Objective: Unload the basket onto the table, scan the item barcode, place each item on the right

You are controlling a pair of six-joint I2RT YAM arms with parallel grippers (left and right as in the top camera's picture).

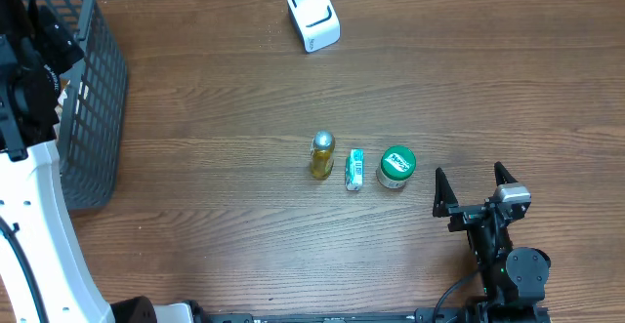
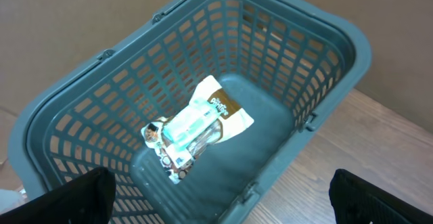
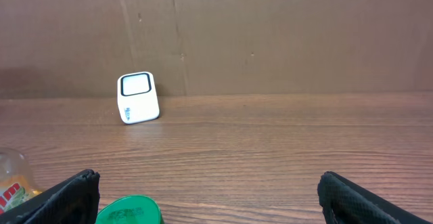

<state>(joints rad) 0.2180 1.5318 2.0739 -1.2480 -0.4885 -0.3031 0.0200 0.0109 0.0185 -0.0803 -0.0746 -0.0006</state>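
Observation:
Three items stand in a row at mid-table: a yellow bottle (image 1: 321,154), a small green-and-white carton (image 1: 354,169) and a green-lidded can (image 1: 396,166). The white barcode scanner (image 1: 313,16) sits at the far edge; in the right wrist view the scanner (image 3: 138,97) faces me. My right gripper (image 1: 475,188) hangs open above the table just right of the can, with the can's lid (image 3: 128,210) near its left finger. My left gripper (image 2: 220,197) hangs open above the grey basket (image 2: 325,41), which holds a crumpled snack packet (image 2: 193,126). Neither gripper holds anything.
The grey mesh basket (image 1: 93,89) fills the table's left edge, with the left arm (image 1: 29,60) over it. A brown cardboard wall (image 3: 270,34) backs the table behind the scanner. Bare wood lies between the item row and the scanner.

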